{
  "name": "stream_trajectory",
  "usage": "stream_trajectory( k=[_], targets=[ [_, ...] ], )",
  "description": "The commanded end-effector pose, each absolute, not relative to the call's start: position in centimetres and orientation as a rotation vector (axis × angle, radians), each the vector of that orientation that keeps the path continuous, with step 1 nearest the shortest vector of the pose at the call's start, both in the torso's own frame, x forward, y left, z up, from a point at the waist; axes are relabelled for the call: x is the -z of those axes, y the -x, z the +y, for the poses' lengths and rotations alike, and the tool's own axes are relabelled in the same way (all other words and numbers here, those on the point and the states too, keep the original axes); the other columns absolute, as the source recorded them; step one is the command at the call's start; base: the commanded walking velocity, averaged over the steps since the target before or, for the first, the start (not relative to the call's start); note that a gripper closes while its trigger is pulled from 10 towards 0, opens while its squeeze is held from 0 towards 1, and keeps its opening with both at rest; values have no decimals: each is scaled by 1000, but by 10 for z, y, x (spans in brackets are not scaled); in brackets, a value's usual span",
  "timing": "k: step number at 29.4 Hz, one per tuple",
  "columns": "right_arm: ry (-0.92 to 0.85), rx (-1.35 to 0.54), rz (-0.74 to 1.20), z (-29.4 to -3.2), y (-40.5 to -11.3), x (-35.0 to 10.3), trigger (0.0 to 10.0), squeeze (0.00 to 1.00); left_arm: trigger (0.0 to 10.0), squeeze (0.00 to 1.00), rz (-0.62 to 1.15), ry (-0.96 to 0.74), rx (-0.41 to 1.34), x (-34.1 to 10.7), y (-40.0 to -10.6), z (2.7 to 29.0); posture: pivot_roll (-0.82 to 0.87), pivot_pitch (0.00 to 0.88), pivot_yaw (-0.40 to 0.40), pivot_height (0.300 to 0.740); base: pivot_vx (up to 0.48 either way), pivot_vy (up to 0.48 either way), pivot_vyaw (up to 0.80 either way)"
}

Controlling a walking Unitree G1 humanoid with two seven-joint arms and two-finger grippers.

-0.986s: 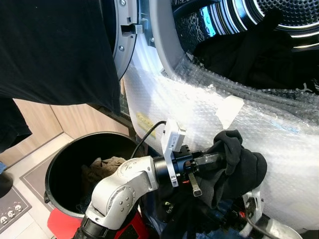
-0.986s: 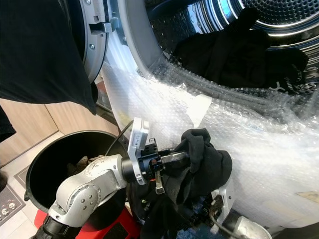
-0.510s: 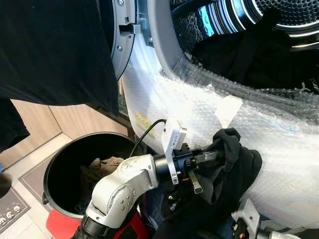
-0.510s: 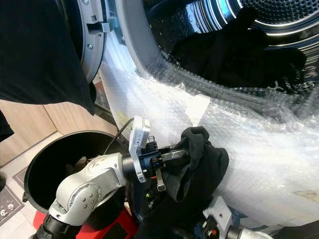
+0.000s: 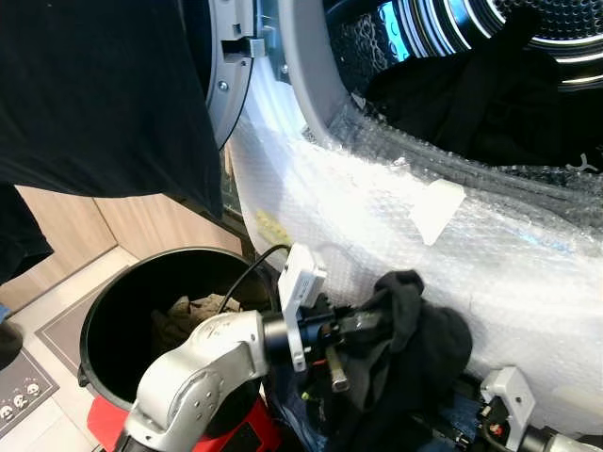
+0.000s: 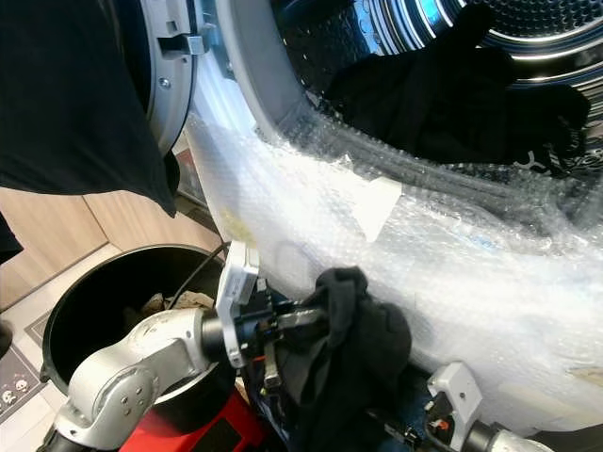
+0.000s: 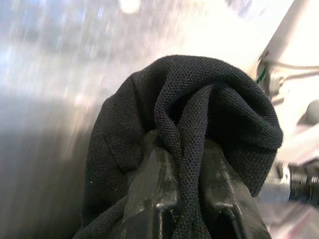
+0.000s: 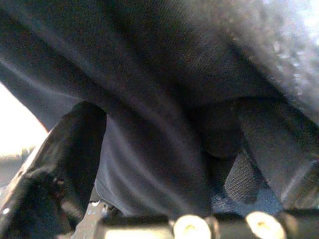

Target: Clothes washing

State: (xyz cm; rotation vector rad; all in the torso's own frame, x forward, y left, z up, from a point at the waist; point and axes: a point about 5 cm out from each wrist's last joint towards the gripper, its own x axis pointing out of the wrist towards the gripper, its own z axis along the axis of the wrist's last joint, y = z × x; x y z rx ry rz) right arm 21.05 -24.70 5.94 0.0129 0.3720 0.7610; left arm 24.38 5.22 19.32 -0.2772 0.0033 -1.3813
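Observation:
My left gripper (image 5: 366,325) is shut on a black garment (image 5: 424,344), which it holds low in front of the bubble-wrapped washing machine (image 5: 377,217). In the left wrist view a fold of the black garment (image 7: 199,99) bulges over the two fingers (image 7: 154,189) that pinch it. Above, the open drum (image 5: 443,24) has more black clothes (image 5: 490,94) inside. My right arm's wrist (image 5: 509,403) is at the bottom right, below the held garment. In its wrist view the right gripper (image 8: 172,144) is open, its fingers wide apart with dark cloth (image 8: 149,99) draped between them.
A round black bin (image 5: 99,325) stands on the floor to the left with crumpled clothes (image 5: 188,315) inside. A large black garment (image 5: 94,85) hangs over the open machine door (image 5: 231,56) at the upper left. A wooden cabinet front (image 5: 66,231) lies behind the bin.
My left gripper has come down and to the left with the black garment. My right wrist has dropped out from under the garment to the bottom right.

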Motion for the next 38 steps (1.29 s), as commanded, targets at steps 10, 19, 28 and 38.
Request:
stream_trajectory(
  k=[10, 19, 28, 38],
  targets=[
    [-96, -981, 327, -232, -198, -83, 10000, 0, 0, 0, -45, 236, 1450, -203, -241, 39, 49, 124, -39, 740, 0, 0, 0],
    [-138, -1172, 374, -192, -178, -72, 10000, 0, 0, 0, -54, 252, 1532, -207, -237, 25, 38, 128, -25, 740, 0, 0, 0],
    [-197, -1058, 248, -162, -198, -78, 10000, 0, 0, 0, -65, 261, 1569, -209, -238, 13, 37, 130, -21, 740, 0, 0, 0],
    [-319, -1035, 232, -141, -204, -80, 10000, 0, 0, 0, -91, 269, 1564, -213, -239, 0, 34, 125, -25, 740, 0, 0, 0]
  ],
)
